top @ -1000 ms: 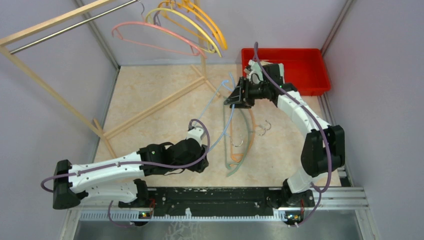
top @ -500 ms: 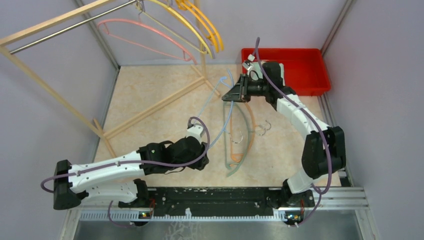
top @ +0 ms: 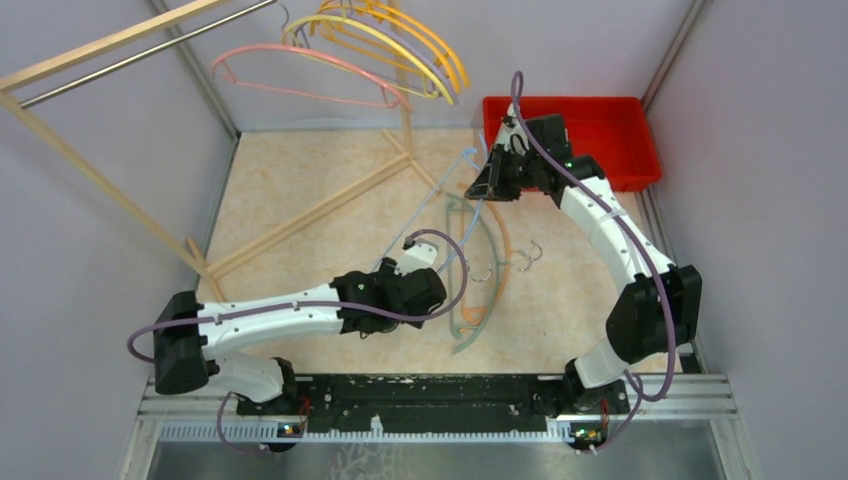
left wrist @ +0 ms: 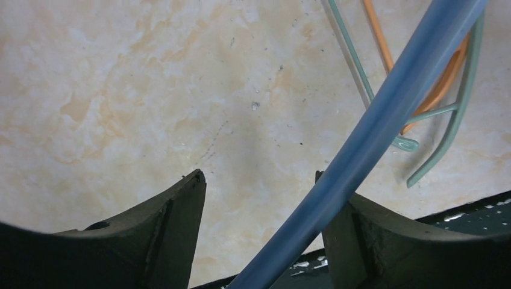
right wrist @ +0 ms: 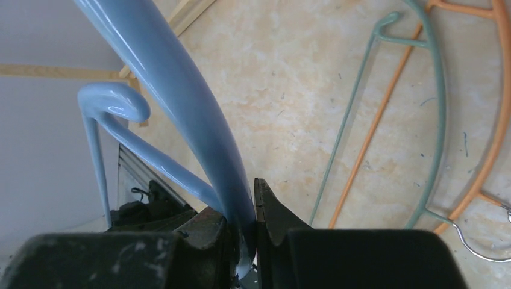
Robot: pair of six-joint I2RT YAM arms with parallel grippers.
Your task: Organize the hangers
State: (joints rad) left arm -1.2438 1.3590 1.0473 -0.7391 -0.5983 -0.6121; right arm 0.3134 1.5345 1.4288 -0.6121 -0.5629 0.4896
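right claw (right wrist: 244, 209) clamped on blue hanger (right wrist: 181, 96), held off the desk (top: 300, 180). left claw (left wrist: 258, 180) apart, hanger between its fingers (left wrist: 163, 232). next: probably close left, then hook onto rail (top: 150, 50).

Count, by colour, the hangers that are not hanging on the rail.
blue hanger: 1
green hanger: 1
orange hanger: 1
Total: 3
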